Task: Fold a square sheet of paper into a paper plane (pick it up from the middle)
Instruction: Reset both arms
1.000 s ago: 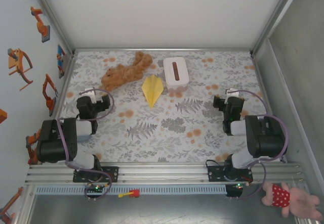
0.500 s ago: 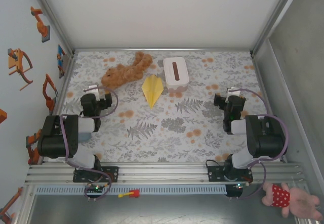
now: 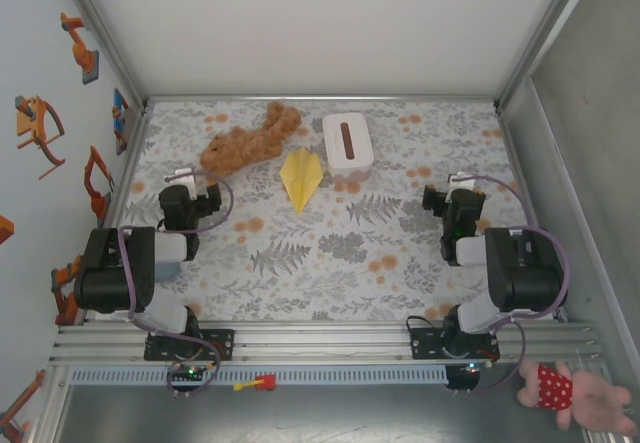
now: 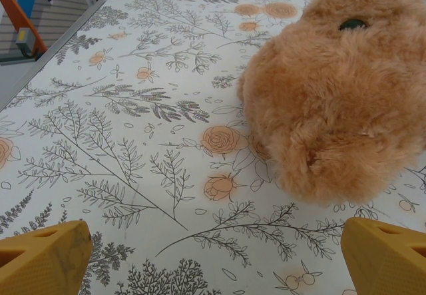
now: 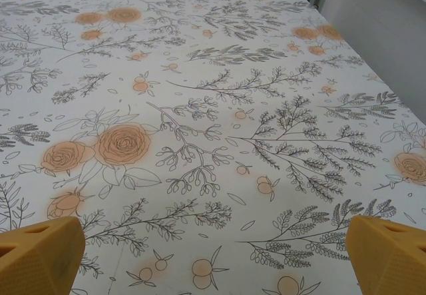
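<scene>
The square sheet of paper lies folded into a slim yellow paper plane [image 3: 301,177], flat on the floral table at mid-back with its point toward the arms. My left gripper [image 3: 190,189] rests low at the left, well apart from the plane. It is open with nothing between its yellow fingertips [image 4: 44,258]; in the left wrist view the left gripper [image 4: 219,263] faces cloth and the brown plush toy. My right gripper [image 3: 455,195] sits at the right, also open and holding nothing. Under the right gripper [image 5: 216,258] there is printed tablecloth between its fingertips [image 5: 389,254].
A brown plush toy [image 3: 246,141] lies at the back left, close ahead of the left gripper, where it shows as the plush toy [image 4: 336,88]. A white box with a brown slot [image 3: 347,141] stands just right of the plane. Walls enclose the table on three sides.
The left arm shifted slightly right and toward the far side early on, then stayed put. The plane, box and toy have not moved.
</scene>
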You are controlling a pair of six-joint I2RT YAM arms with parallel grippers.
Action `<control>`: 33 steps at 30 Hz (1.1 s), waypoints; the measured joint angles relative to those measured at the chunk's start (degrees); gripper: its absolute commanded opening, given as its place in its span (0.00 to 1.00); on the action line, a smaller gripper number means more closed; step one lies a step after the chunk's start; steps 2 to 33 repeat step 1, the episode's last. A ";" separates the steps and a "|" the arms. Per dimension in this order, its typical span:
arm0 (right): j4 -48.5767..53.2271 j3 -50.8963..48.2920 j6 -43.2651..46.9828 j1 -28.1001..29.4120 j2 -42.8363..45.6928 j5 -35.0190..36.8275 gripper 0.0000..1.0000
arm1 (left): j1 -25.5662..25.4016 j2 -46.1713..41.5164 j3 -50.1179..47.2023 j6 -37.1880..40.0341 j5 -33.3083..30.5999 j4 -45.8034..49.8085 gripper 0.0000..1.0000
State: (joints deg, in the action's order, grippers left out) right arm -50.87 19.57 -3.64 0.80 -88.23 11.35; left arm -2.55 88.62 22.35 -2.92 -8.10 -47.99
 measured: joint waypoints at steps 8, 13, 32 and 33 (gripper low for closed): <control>0.00 0.00 0.00 -0.04 0.00 -0.02 0.99 | 0.00 0.00 0.04 0.00 0.00 0.00 0.96; 0.00 0.00 0.00 -0.04 0.00 -0.02 0.99 | 0.00 0.00 0.04 0.00 0.00 0.00 0.96; 0.00 0.00 0.00 -0.04 0.00 -0.02 0.99 | 0.00 0.00 0.04 0.00 0.00 0.00 0.96; 0.00 0.00 0.00 -0.04 0.00 -0.02 0.99 | 0.00 0.00 0.04 0.00 0.00 0.00 0.96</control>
